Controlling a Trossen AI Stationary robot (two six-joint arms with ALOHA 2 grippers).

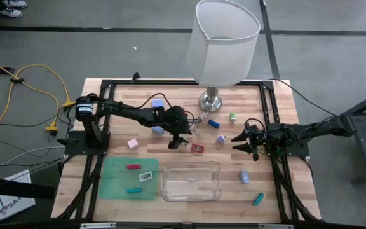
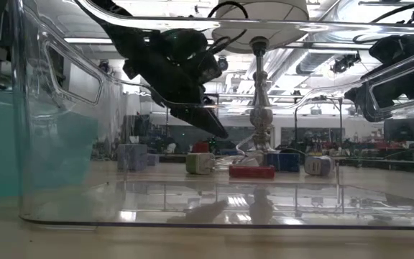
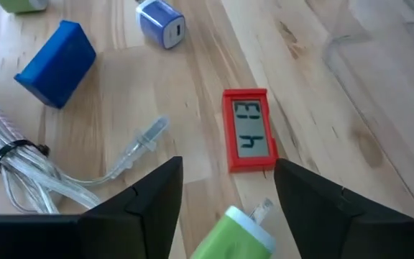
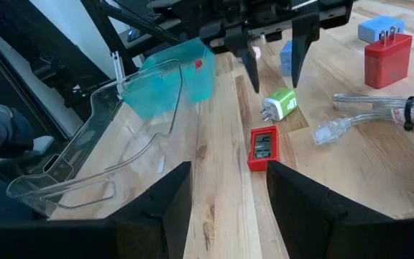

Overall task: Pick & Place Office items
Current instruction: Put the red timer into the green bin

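My left gripper (image 1: 178,141) hangs open near the table's middle, just above a green-and-white plug-shaped piece (image 3: 232,234). Seen from the right wrist view, its fingertips stand on either side above that piece (image 4: 280,104), apart from it. A red-framed flat piece (image 3: 250,129) lies on the wood just beyond. My right gripper (image 1: 237,142) is open toward the table's right, pointing left, holding nothing. Other small pieces lie scattered: a blue block (image 3: 56,63), a blue plug piece (image 3: 160,21), a pink one (image 1: 132,144), a purple one (image 1: 221,138).
A clear plastic tray (image 1: 191,181) and a green bin (image 1: 116,184) with three pieces in it lie along the near side. The white-shaded lamp (image 1: 223,44) stands on its silver base (image 1: 211,100) at the far middle. A bundled clear cable (image 3: 20,165) lies near the left gripper.
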